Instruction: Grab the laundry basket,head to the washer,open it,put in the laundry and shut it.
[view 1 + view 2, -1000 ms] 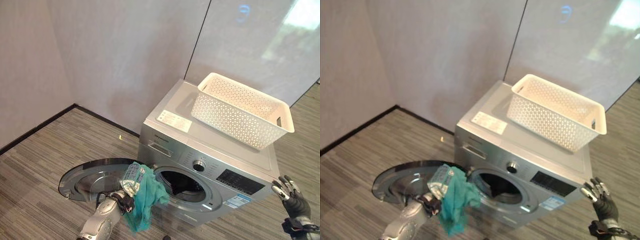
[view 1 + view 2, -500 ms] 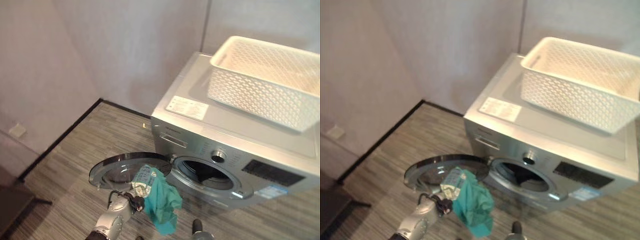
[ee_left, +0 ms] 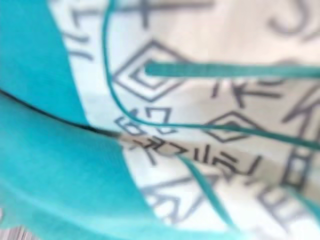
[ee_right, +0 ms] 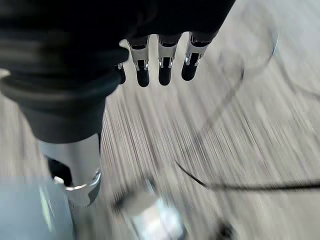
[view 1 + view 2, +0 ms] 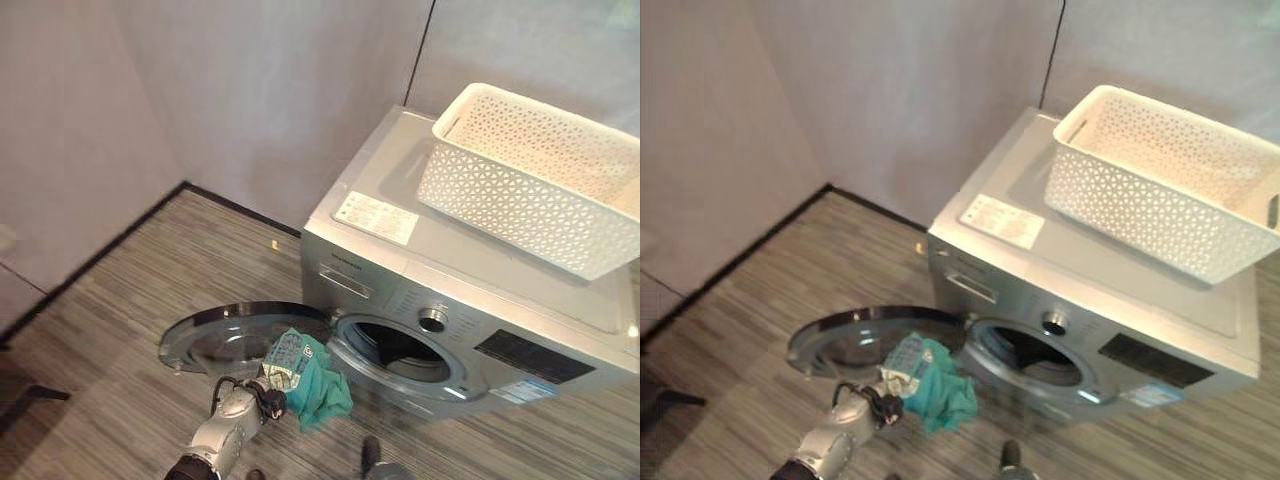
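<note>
A bare laundry corner of a room is showing here. A silver front-loading washer [image 5: 450, 300] is standing on grey striped flooring [image 5: 110, 320] against plain grey wall panels [image 5: 250, 90].

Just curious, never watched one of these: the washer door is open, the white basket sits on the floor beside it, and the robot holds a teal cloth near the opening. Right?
Not quite. The white basket sits on top of the washer, not on the floor, as the left eye view shows. The rest holds: the door is open and the left robot hand holds the teal cloth near the opening.

Soft even daylight; both wrist views badly blurred, eye views mildly hazy.
</note>
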Controlling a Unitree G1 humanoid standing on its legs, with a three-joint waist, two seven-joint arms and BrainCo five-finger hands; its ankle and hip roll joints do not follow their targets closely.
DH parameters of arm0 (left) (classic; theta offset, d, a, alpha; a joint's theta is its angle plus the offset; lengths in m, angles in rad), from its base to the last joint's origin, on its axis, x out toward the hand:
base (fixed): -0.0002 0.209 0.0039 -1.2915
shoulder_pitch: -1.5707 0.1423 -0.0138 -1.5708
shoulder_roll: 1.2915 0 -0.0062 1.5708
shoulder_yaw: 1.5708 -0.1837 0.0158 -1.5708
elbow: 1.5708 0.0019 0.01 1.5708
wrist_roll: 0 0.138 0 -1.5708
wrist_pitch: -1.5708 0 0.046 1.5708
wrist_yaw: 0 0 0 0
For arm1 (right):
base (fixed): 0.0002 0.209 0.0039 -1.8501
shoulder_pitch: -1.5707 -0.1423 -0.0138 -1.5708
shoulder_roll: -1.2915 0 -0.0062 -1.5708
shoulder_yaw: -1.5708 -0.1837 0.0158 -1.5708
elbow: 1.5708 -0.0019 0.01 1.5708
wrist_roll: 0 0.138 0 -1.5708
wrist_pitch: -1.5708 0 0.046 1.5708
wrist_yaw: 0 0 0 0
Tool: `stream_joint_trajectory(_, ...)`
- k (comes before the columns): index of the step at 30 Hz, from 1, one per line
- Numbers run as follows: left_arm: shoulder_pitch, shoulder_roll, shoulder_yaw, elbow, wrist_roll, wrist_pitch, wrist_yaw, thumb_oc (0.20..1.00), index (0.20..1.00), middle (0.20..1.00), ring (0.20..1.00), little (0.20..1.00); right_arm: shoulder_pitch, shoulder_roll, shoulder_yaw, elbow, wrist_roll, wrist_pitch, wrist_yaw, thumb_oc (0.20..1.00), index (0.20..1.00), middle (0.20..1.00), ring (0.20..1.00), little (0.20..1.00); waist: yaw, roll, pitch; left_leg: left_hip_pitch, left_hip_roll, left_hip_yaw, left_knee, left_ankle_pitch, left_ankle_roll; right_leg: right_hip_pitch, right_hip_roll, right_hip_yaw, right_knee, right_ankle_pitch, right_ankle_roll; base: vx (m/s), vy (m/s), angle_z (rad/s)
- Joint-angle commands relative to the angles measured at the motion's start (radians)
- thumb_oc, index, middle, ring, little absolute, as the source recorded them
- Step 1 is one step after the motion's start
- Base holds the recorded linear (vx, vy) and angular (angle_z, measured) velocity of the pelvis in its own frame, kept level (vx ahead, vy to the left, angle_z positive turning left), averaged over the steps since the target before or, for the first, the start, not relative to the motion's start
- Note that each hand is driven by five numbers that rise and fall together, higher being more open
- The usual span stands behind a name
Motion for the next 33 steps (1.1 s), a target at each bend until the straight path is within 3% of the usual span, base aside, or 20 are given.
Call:
stream_joint_trajectory(1,-0.120,-0.054,-0.042,0.030,-0.027,-0.031,0.012,0.200,0.200,0.200,0.200,0.200,-0.009,0.014,0.083,0.052,-0.081,0.017,-0.045,1.000,1.000,1.000,1.000,1.000,-0.009,-0.074,0.064,-0.014,0.047,-0.018,0.007,-0.022,-0.004,-0.044,-0.057,0.010,0.012,-0.040,0.051,-0.08,-0.019,-0.03)
stream_joint_trajectory(9,-0.266,-0.094,-0.117,0.097,-0.053,-0.078,0.097,0.200,0.200,0.200,0.200,0.200,-0.102,-0.030,0.231,-0.058,-0.134,-0.010,-0.098,1.000,1.000,1.000,1.000,1.000,-0.012,-0.067,0.160,-0.156,0.039,-0.036,0.028,0.017,-0.001,-0.183,-0.064,0.040,0.030,-0.020,0.039,-0.17,-0.028,0.05)
stream_joint_trajectory(14,-0.355,-0.105,-0.097,0.127,-0.054,-0.115,0.120,0.200,0.200,0.200,0.200,0.200,-0.163,-0.077,0.273,-0.113,-0.140,-0.034,-0.108,1.000,1.000,1.000,1.000,1.000,-0.019,-0.055,0.207,-0.252,0.044,-0.035,0.057,0.030,-0.007,-0.283,-0.077,0.061,0.055,-0.015,0.030,-0.13,-0.051,0.02)
stream_joint_trajectory(17,-0.461,-0.161,-0.086,0.235,-0.090,-0.148,0.157,0.200,0.200,0.200,0.200,0.200,-0.284,-0.105,0.333,-0.164,-0.141,-0.055,-0.129,1.000,1.000,1.000,1.000,1.000,-0.029,-0.065,0.250,-0.321,0.049,-0.008,0.094,0.029,-0.010,-0.390,-0.075,0.088,0.095,-0.007,0.027,-0.16,-0.046,-0.19)
stream_joint_trajectory(19,-0.599,-0.222,-0.069,0.385,-0.114,-0.182,0.208,0.200,0.200,0.200,0.200,0.200,-0.350,-0.103,0.376,-0.190,-0.106,-0.073,-0.154,1.000,1.000,1.000,1.000,1.000,-0.051,-0.082,0.266,-0.358,0.059,0.007,0.112,0.012,-0.020,-0.451,-0.063,0.112,0.116,-0.013,0.035,-0.06,-0.057,-0.49)
stream_joint_trajectory(25,-0.813,-0.277,-0.012,0.500,-0.120,-0.243,0.284,0.200,0.200,0.200,0.200,0.200,-0.421,-0.108,0.431,-0.333,-0.078,-0.129,-0.200,1.000,1.000,1.000,1.000,1.000,-0.100,-0.100,0.296,-0.477,0.064,0.014,0.174,-0.002,-0.026,-0.580,-0.059,0.135,0.148,0.002,0.036,-0.09,-0.040,-0.12)
stream_joint_trajectory(29,-0.940,-0.284,0.042,0.542,-0.140,-0.271,0.313,0.200,0.200,0.200,0.200,0.200,-0.485,-0.118,0.466,-0.446,-0.082,-0.164,-0.224,1.000,1.000,1.000,1.000,1.000,-0.129,-0.111,0.294,-0.586,0.072,0.012,0.256,-0.040,-0.025,-0.690,-0.047,0.164,0.183,0.005,0.034,-0.07,-0.001,-0.11)
stream_joint_trajectory(30,-1.011,-0.282,0.053,0.593,-0.161,-0.291,0.325,0.200,0.200,0.200,0.200,0.200,-0.540,-0.034,0.526,-0.494,-0.131,-0.154,-0.271,1.000,1.000,1.000,1.000,1.000,-0.134,-0.107,0.289,-0.637,0.086,0.014,0.311,-0.064,-0.020,-0.737,-0.050,0.178,0.209,0.001,0.032,-0.02,0.033,-0.10)
stream_joint_trajectory(33,-1.023,-0.280,0.079,0.572,-0.178,-0.303,0.342,0.200,0.200,0.200,0.200,0.200,-0.538,-0.021,0.527,-0.545,-0.156,-0.143,-0.276,1.000,1.000,1.000,1.000,1.000,-0.148,-0.106,0.272,-0.690,0.101,0.006,0.373,-0.094,-0.014,-0.787,-0.047,0.188,0.242,-0.006,0.027,-0.01,0.005,-0.09)
